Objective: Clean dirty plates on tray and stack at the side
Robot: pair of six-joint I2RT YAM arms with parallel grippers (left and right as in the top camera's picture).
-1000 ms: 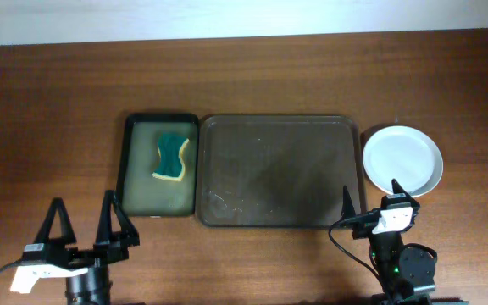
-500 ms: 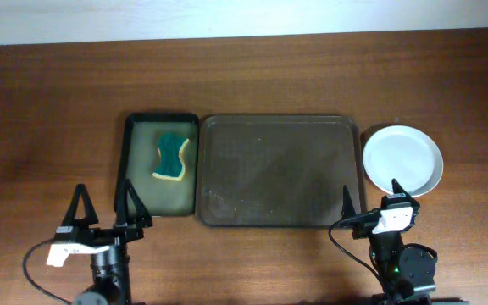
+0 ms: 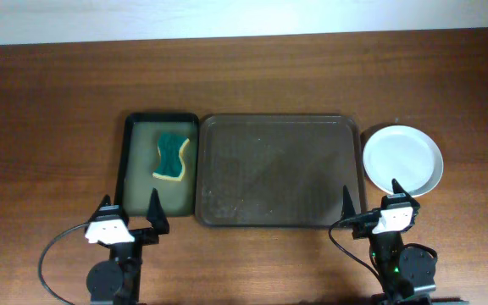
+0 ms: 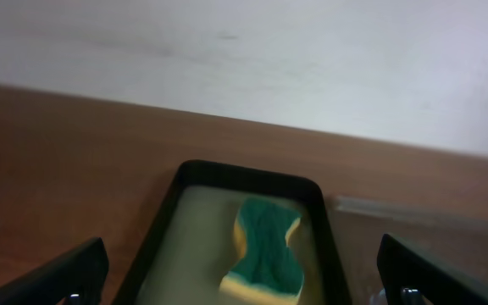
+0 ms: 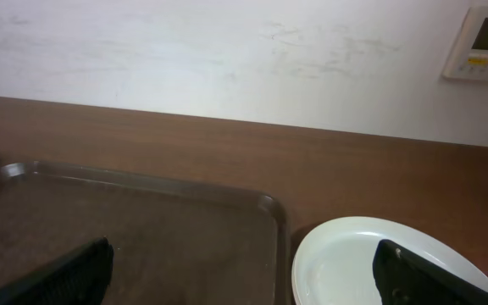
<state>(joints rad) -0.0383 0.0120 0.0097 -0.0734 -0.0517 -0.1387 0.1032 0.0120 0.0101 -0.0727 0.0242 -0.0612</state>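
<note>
Table (image 3: 58, 102). Tray (image 3: 278, 169) centre, long axis left-right. Small tray (image 3: 161, 116) just left of it, long axis near-far. Plates (image 3: 402, 158) on table just right of tray; count unclear. Sponge (image 3: 172, 155) in small tray. Left gripper (image 3: 129, 207) and right gripper (image 3: 371, 199) at near edge, both spread wide.

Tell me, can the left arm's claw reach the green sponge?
Probably yes. The left claw is open and sits just in front of the small tray, with nothing between it and the sponge, which lies uncovered inside.
</note>
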